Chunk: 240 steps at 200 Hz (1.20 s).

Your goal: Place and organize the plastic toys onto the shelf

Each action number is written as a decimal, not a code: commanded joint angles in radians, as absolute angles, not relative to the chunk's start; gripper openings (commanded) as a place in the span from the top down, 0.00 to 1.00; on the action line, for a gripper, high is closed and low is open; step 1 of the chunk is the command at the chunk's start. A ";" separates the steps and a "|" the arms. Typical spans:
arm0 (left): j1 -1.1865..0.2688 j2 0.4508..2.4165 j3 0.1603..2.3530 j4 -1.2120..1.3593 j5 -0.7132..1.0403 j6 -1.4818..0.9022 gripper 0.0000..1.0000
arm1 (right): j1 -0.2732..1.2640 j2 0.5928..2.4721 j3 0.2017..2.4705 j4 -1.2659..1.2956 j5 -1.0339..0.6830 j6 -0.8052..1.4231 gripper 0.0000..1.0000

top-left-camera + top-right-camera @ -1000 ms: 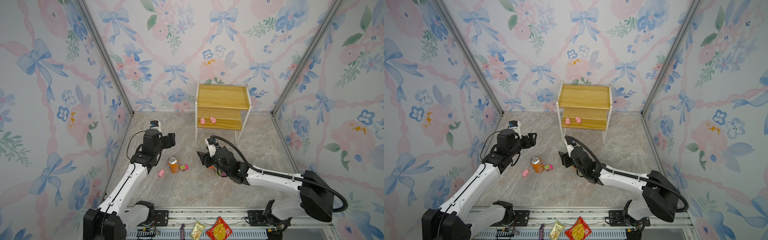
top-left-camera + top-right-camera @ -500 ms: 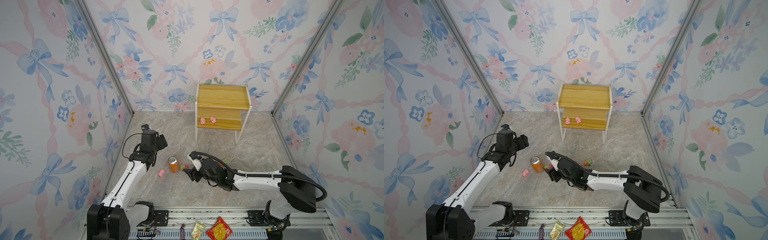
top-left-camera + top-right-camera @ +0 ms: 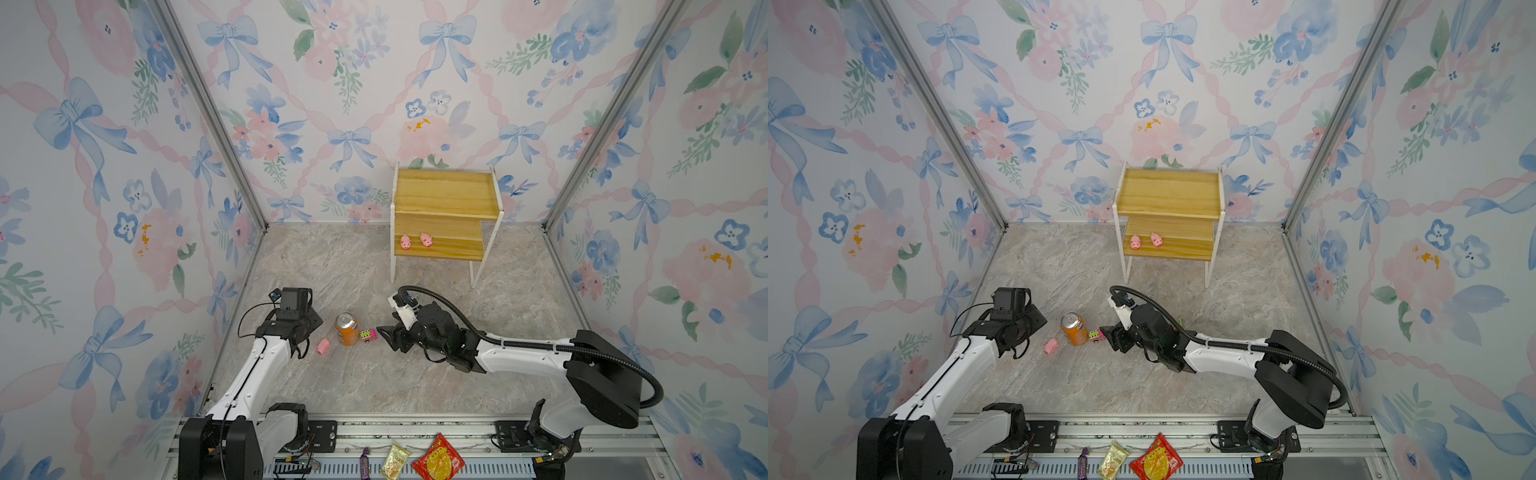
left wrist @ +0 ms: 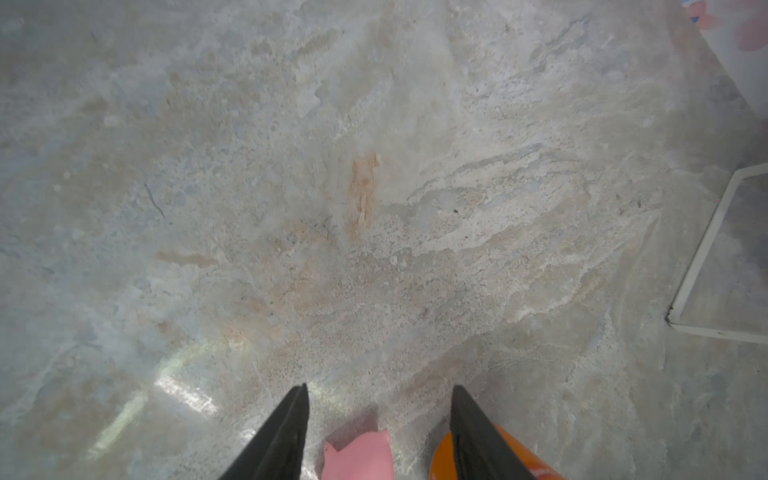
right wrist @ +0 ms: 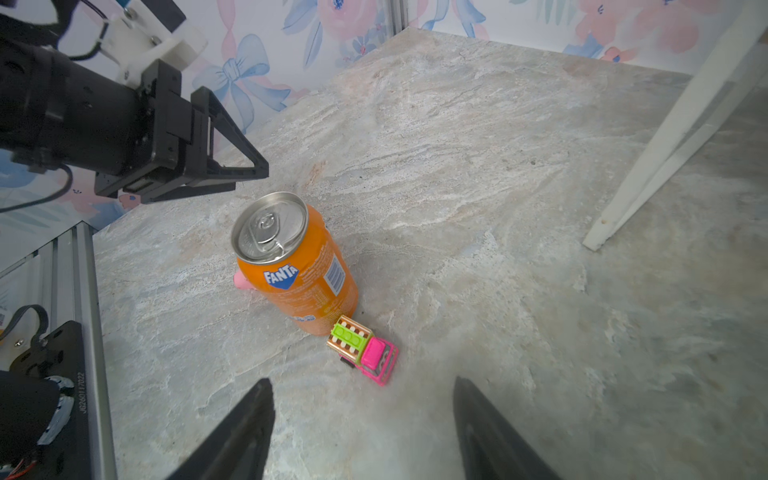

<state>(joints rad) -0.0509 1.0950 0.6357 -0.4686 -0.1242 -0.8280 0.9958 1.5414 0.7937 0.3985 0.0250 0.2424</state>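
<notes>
Approach of both arms to the toys gathered round an upright orange can point(image 3: 347, 329). We see the left gripper point(image 4: 379, 388) pointing down at the table point(image 3: 374, 386). Its jaws stand apart above the table, still short of a pink pig point(image 4: 359, 457), so nothing is gripped yet. No finger yet stands between the pig and the can just beside it. We judge that the gripper must still move over and down before the jaws can close across the pig's body and leave the can outside.

The right gripper point(image 5: 361, 379) lies low and nearly level, its jaws spread and empty. It is aimed at a toy truck point(image 5: 362, 351), which sits just ahead of the fingertips, not between them. The truck is close against the can's base on the side away from the pig. We cannot tell whether it touches.

The shelf point(image 3: 446, 195) stands well apart at the back wall. Two more pigs point(image 3: 405, 242) sit side by side on its lower board, and nothing shows on the upper board.

The can is the obstacle here, standing between the two toys and the two grippers. We judge that a nudge from either side could topple it or scatter the toys. Snack packets point(image 3: 439, 459) lie on the front rail point(image 3: 582, 432), out of the way.
</notes>
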 commanded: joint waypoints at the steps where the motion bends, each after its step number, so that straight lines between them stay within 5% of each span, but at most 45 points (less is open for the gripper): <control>1: -0.044 1.135 0.628 -0.527 -0.049 -0.935 0.46 | 0.974 1.497 0.784 0.333 0.009 0.214 0.30; 108: -0.046 1.196 0.563 -0.586 0.031 -1.014 0.27 | 0.940 1.491 0.769 0.339 -0.026 0.204 0.30; 240: -0.052 1.242 0.552 -0.563 0.059 -1.129 0.29 | 0.939 1.485 0.749 0.347 -0.022 0.212 0.30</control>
<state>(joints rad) -0.0509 1.2213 0.5690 -0.5514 0.0349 -1.0786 0.9489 1.4975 0.7639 0.3481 -0.0158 0.2161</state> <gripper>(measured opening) 0.725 0.700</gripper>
